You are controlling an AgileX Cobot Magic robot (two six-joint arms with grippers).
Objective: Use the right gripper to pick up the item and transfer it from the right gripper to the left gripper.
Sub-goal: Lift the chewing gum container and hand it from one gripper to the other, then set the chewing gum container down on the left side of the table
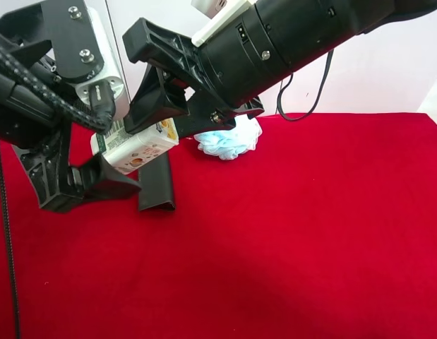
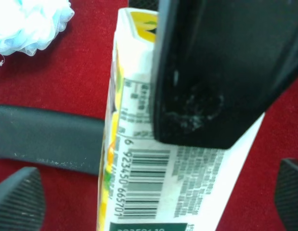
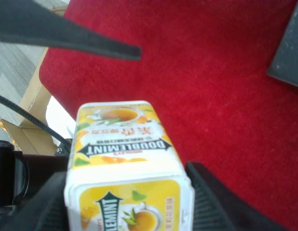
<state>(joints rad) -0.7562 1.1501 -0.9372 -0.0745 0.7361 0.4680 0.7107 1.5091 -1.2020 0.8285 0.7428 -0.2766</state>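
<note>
One item (image 1: 137,150), clamped in your right end effector (image 3: 127,187); long axis runs into your left end effector (image 2: 153,195), spread wide astride the free end

The item (image 1: 137,150) is a small white box with green words and yellow pictures. It hangs up in the air, tipped a bit. The right gripper (image 3: 124,171) is black and squeezes one end of it. The left gripper (image 2: 153,192) is spread wide, one finger on each side of the box, not touching it
</note>
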